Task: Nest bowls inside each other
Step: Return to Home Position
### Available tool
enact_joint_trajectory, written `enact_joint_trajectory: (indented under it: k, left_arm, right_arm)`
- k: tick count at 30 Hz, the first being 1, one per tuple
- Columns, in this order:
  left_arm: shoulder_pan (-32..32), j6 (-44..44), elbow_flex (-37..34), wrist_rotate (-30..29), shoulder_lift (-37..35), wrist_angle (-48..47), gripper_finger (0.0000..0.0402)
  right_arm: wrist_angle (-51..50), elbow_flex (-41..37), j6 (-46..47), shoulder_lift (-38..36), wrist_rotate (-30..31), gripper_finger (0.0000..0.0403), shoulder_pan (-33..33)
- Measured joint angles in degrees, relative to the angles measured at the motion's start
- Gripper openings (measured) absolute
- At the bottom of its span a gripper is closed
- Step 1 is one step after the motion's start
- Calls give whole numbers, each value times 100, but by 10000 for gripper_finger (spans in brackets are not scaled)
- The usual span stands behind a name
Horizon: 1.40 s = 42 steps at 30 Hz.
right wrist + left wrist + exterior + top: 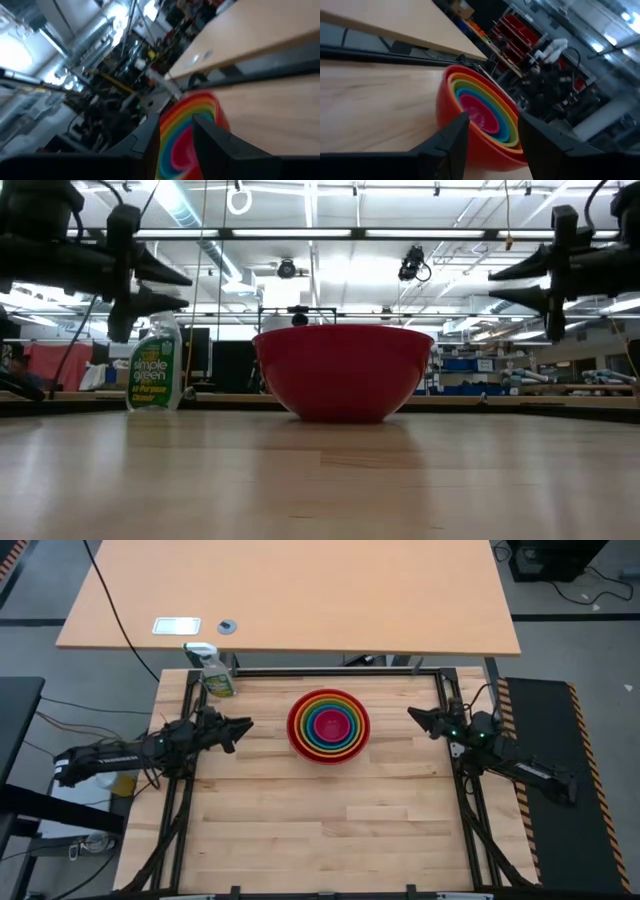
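The bowls (329,726) stand nested in one stack at the middle of the table, a little toward its far edge. Red is outermost, then orange, yellow, lime green, blue and magenta-pink at the centre (480,117). Only the red bowl (343,370) shows in the low view, resting on its base. My left gripper (246,725) hovers to the stack's left, level, pointing at it, open and apart from it (493,119). To the right of the stack hovers my right gripper (411,713), also level, open and clear of it (176,120).
A spray bottle of green liquid (216,674) stands at the table's far left corner (156,365). Black frame rails (178,810) run along the left and right edges. A tan desk (300,590) lies beyond the far edge. The near half of the table is bare wood.
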Motion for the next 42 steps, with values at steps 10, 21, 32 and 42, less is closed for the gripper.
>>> enact_joint_trajectory:
  k: [10,21,32,42]
  left_arm:
    - [-102,-928,-382,-694,-64,-198,171]
    - [-511,-776,-385,-1454,-73,-346,107]
    - [-656,-147,-387,-1826,101,-512,29]
    - [-658,2385,-387,-1787,92,-512,18]
  right_arm:
    - [272,-334,-61,-1,-1069,121,10]
    - [373,-334,134,4,-1832,117,10]
    - [292,-329,-49,196,-1197,116,10]
    - [255,-329,-4026,246,-1033,116,10]
